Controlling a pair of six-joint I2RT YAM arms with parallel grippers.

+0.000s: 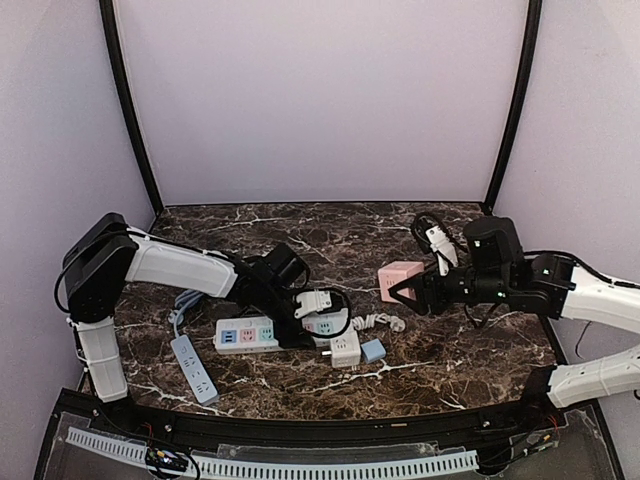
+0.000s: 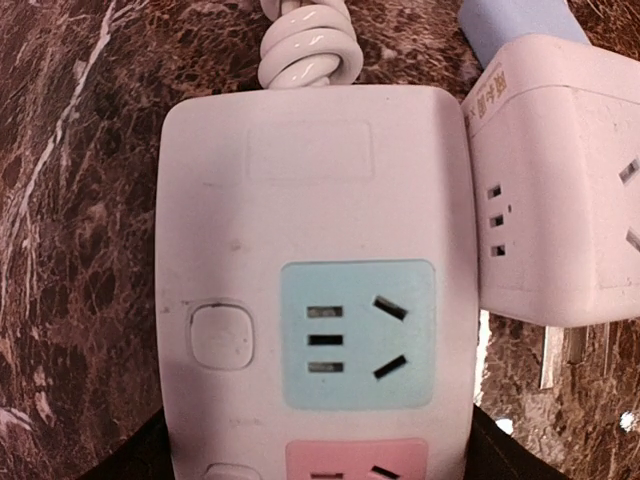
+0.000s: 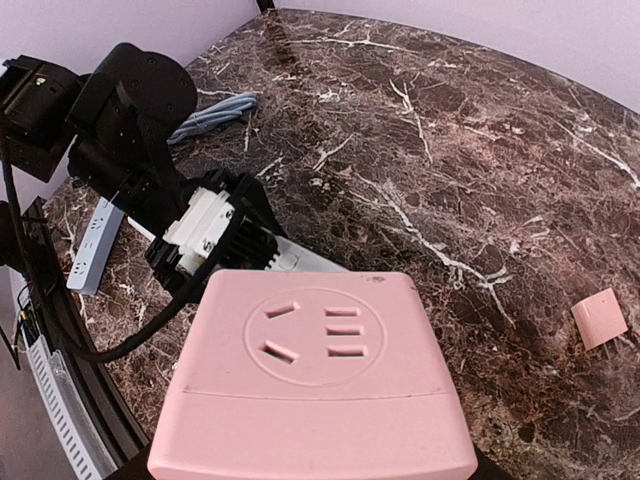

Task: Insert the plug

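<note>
You're working on a dark marble table (image 1: pixel 330 235) enclosed by lilac walls (image 1: pixel 320 90). The white power strip (image 1: pixel 247 335) lies with its long axis left to right, sockets up. The left gripper (image 1: pixel 302 322) clamps its long sides. Right of the strip, the right gripper (image 1: pixel 402 291) pinches the pink plug cube (image 1: pixel 399 274), with its socket face toward that wrist camera and its prongs hidden.

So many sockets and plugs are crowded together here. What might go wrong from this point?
1. The white cube adapter sits close beside the power strip; it may get nudged or block an approach.
2. The pink cube fills the right wrist view, so aiming it could be hard.
3. The coiled cord lies between the arms and might snag.
</note>
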